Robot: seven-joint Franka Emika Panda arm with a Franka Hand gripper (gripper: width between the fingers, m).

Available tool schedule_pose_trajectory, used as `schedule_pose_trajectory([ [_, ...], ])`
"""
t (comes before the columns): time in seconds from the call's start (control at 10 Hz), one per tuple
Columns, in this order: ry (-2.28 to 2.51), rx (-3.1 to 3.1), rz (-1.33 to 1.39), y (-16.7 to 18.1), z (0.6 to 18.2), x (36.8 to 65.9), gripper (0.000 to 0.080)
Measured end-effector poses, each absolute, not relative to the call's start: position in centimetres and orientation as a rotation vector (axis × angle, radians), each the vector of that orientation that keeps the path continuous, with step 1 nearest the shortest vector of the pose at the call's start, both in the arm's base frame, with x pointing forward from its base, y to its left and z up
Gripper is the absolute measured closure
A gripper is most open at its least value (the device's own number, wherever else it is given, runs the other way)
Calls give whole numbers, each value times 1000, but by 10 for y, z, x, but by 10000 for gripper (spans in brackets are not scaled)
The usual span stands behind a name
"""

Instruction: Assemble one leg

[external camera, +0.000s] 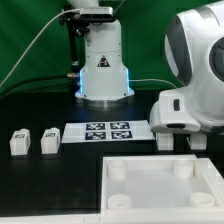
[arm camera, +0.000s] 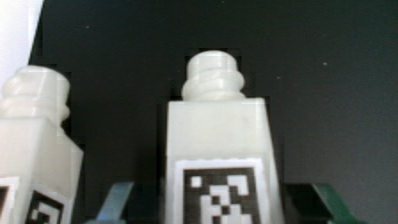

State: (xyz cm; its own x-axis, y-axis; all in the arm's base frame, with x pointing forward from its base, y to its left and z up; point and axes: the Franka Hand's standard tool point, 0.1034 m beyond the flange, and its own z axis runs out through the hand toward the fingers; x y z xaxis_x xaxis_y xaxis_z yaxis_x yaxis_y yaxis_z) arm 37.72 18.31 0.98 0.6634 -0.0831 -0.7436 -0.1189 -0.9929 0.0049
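In the wrist view a white leg with a rounded screw tip and a marker tag stands between my fingers. My gripper is closed on the leg, with a dark finger pad against each side of it. A second leg stands close beside it. In the exterior view the gripper is low over the table at the right, behind the panel, and its hand hides most of these two legs. Two more legs stand at the exterior view's left.
The marker board lies in the middle of the black table. The large white square panel with round sockets lies at the front right. The arm's white base stands at the back, before a green backdrop.
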Motion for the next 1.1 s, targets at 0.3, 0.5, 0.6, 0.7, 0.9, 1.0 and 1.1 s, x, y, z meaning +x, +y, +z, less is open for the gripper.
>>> schedule_pose_trajectory([
  [0.3,172,-2825,1259,183,10,377,510],
  [0.5,172,-2825,1259,183,10,377,509],
  [0.6,169,-2829,1252,182,11,380,509],
  [0.7,88,-2882,1173,171,28,399,509],
  [0.9,-18,-2914,1001,149,70,433,509],
  [1.0,-53,-2969,799,136,86,452,509],
  [1.1,-66,-3002,639,125,104,463,508],
])
